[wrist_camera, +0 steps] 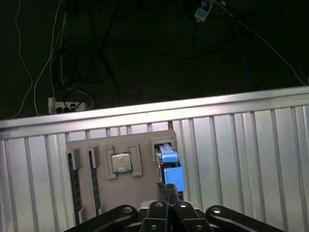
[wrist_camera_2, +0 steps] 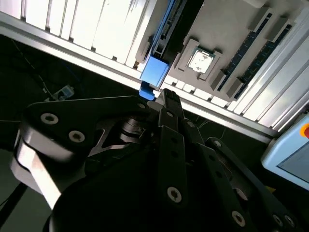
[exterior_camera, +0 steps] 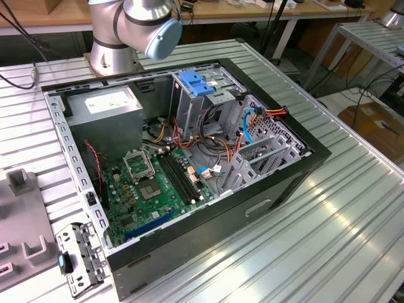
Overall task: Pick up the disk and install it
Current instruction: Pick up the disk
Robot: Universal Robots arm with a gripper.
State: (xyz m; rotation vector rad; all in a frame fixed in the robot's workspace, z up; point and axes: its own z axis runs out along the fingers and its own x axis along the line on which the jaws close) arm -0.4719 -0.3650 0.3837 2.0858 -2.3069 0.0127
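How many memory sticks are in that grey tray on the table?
2. One memory stick lies at the grey tray's edge, the other right beside it, toward the processor chip.

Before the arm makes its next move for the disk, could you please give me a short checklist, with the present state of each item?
1. Disk standing on edge in its tray slot: ok.
2. Gripper lined up with the disk: ok, its tip is at the blue rail in both wrist views.
3. Jaws open for a grasp: not ok, they look shut.
4. Disk held: not ok, it sits in the slot.
5. Cage bay free: cannot tell.
6. Cables away from the cage: not ok, they lie right beside it.
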